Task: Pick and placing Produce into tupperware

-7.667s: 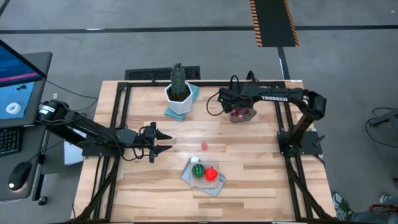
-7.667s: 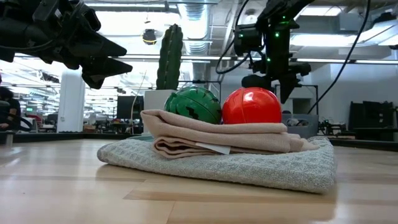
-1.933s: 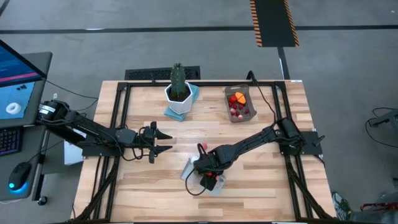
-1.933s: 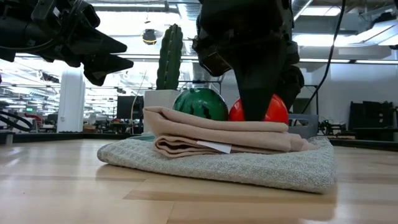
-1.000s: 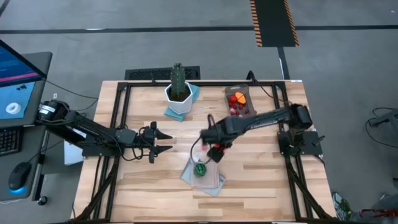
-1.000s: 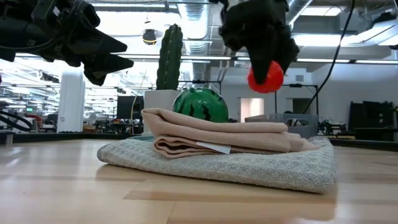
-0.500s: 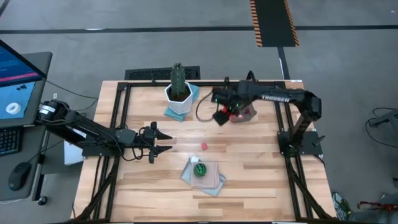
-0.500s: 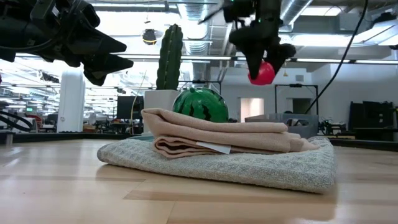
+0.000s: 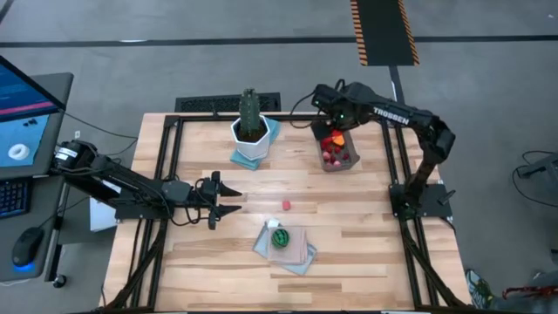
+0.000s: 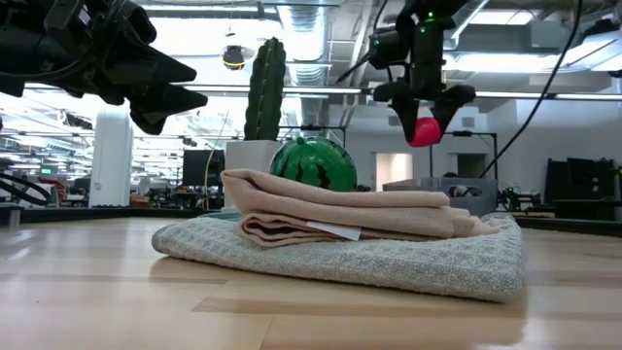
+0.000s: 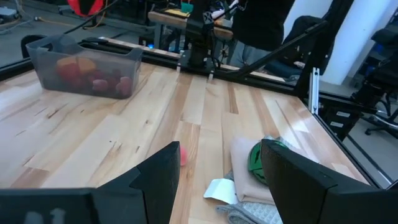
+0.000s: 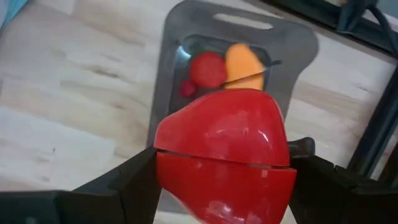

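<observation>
Now right gripper point(image 12: 224, 180), red produce point(image 12: 222, 152) above tupperware point(image 12: 186, 37)

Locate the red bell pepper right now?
The red bell pepper is held in the right hand, in the air above the tupperware at the table's far right, per the high view.

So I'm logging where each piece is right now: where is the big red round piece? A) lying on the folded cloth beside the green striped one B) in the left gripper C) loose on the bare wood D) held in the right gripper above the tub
D: the right gripper is shut on the red piece directly above the tupperware; only the green striped piece remains on the cloth.
</observation>
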Controlling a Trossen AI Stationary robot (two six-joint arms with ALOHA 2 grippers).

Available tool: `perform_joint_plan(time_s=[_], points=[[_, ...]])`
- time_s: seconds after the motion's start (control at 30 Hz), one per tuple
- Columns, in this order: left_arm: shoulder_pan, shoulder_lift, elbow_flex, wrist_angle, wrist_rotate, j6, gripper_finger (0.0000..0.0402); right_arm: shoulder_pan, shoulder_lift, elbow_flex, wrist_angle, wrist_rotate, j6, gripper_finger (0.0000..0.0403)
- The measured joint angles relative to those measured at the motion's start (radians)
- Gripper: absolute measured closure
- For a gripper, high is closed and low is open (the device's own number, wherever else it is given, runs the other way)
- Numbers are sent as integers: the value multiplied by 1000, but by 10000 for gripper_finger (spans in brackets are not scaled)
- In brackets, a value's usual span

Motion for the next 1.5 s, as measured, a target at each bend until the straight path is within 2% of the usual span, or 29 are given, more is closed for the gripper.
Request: perform_joint_plan(time_s=[0.27, 0.63, 0.87, 0.97, 1.17, 1.23, 1.5], points=[[0, 0, 0, -16, 0, -5, 189, -30, 2, -29, 23, -26, 8, 97], [0, 0, 0, -15, 0, -5, 189, -46, 2, -151, 83, -10, -7, 97], [0, 0, 0, -15, 0, -5, 189, -48, 2, -161, 141, -11, -19, 92], [0, 0, 0, -15, 0, -5, 189, -48, 2, -161, 141, -10, -19, 76], [0, 0, 0, -17, 0, -5, 189, -48, 2, -161, 145, 4, -15, 14], [0, 0, 0, -18, 0, -5, 189, -48, 2, -161, 145, 3, -20, 7], [0, 0, 0, -18, 0, -5, 189, -21, 2, -160, 133, 1, -67, 36]])
